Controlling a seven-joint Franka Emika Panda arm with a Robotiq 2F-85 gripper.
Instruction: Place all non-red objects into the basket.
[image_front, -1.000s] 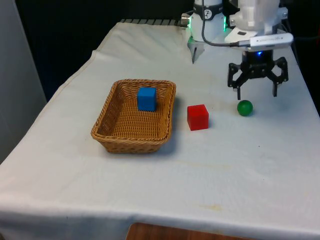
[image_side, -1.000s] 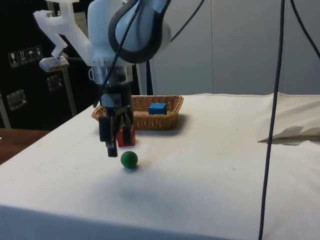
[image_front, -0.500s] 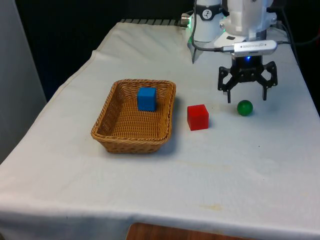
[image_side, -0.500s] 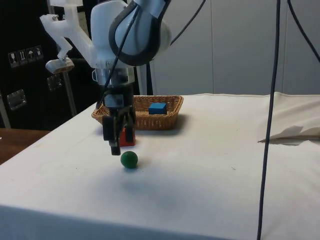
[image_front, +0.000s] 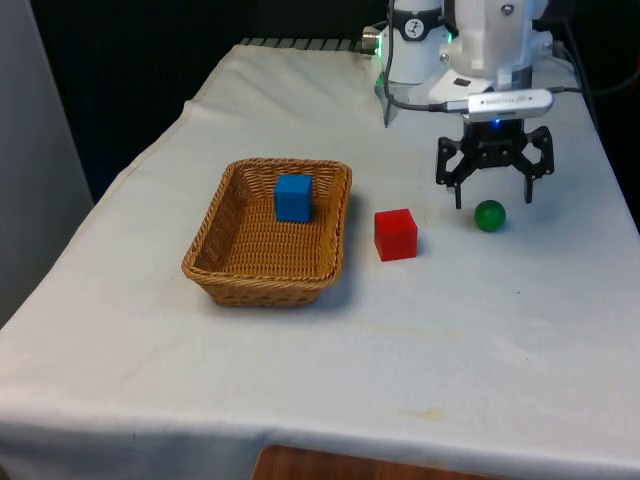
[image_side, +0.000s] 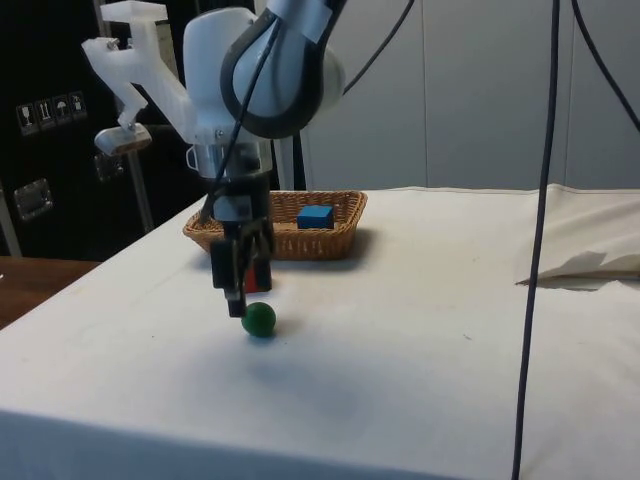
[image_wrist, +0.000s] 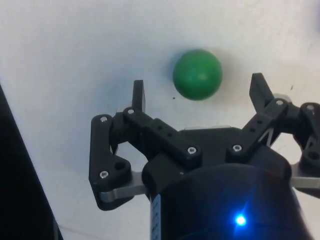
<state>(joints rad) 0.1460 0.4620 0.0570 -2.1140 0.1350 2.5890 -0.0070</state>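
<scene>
Claw (image_front: 492, 196) spread above green ball (image_front: 489, 215), blue cube (image_front: 293, 197) in basket (image_front: 233, 270)

**Table surface, white cloth**

Table (image_front: 300, 400) covered by a white cloth, lightly creased. Lying directly on it: wicker basket (image_front: 235, 265) at centre-left of the front view; red cube (image_front: 395, 234) just beside the basket, on the front view's right, not touching; green ball (image_front: 489, 215) further toward the frame's right, near the cube but apart. Side view: ball (image_side: 259, 318) lower left of centre, basket (image_side: 340, 232) behind it.
</scene>
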